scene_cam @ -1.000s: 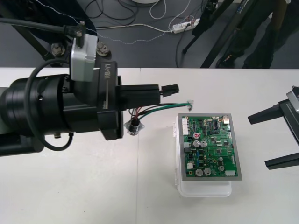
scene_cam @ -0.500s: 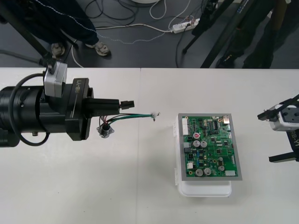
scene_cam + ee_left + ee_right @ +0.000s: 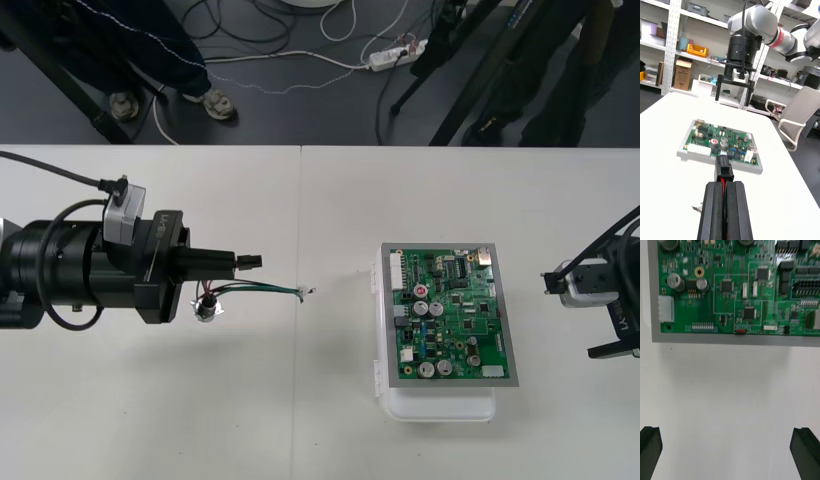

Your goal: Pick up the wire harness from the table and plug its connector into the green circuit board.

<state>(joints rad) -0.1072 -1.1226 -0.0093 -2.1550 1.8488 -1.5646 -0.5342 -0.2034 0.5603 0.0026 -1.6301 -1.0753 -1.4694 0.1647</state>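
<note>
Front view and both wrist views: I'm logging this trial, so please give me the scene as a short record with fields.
left hand: shut on the small black plug, out to the left of the board
thin red and green harness wires: run out to the right of the left hand, with the round metal socket just below the hand
green circuit board on white base: plug not inserted
right hand: open, beside the board's right edge, holding nothing
</note>
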